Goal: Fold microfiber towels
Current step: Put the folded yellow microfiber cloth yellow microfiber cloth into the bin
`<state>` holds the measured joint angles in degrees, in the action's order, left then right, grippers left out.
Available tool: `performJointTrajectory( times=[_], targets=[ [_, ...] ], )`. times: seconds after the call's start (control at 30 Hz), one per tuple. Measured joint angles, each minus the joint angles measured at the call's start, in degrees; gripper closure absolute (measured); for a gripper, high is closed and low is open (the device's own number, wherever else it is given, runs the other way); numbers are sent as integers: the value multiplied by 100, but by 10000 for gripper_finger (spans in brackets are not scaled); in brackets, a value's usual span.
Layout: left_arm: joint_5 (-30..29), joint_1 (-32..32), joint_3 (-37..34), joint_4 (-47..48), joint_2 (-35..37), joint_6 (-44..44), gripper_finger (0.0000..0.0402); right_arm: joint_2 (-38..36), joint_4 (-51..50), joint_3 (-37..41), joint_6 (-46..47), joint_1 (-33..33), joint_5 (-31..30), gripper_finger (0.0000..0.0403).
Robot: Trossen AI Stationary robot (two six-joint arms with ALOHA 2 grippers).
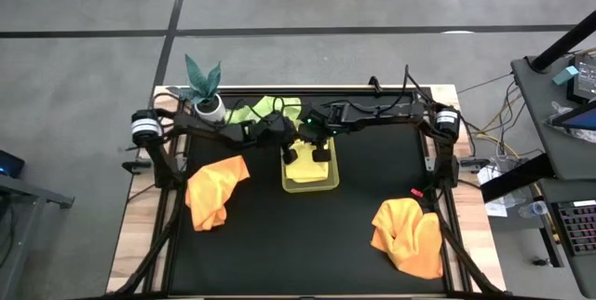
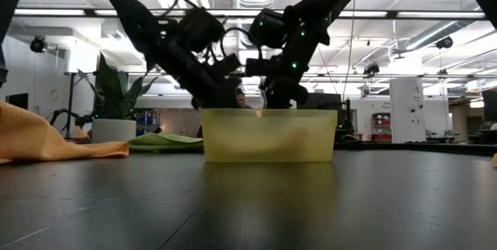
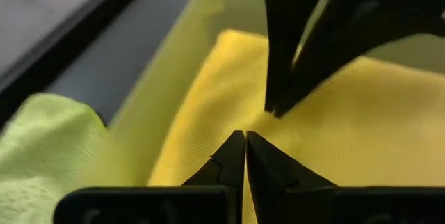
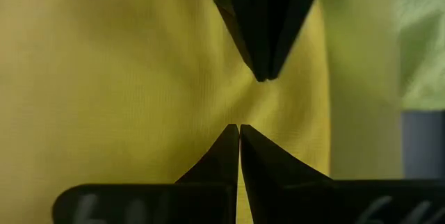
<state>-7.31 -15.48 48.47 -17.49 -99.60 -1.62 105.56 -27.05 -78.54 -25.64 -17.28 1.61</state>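
Fuzzy yellow towel [image 3: 361, 126] in translucent tray [image 1: 289, 184], apparently flat.

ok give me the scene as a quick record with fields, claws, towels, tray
left claw: shut, over the yellow towel in the tray
right claw: shut, over the same towel, facing the left claw
orange towels: one crumpled on the left, one at the front right
green towel: beside the tray, near the potted plant
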Motion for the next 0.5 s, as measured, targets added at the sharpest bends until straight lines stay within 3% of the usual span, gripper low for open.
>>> performJointTrajectory(
  times=[0.27,0.5],
  targets=[
    [314,6,172,76,-554,-239,402,10,-636,7,-35,-149,-105,394],
    [410,10,186,57,-452,-267,402,-182,-703,-7,23,-141,-161,394]
  ],
)
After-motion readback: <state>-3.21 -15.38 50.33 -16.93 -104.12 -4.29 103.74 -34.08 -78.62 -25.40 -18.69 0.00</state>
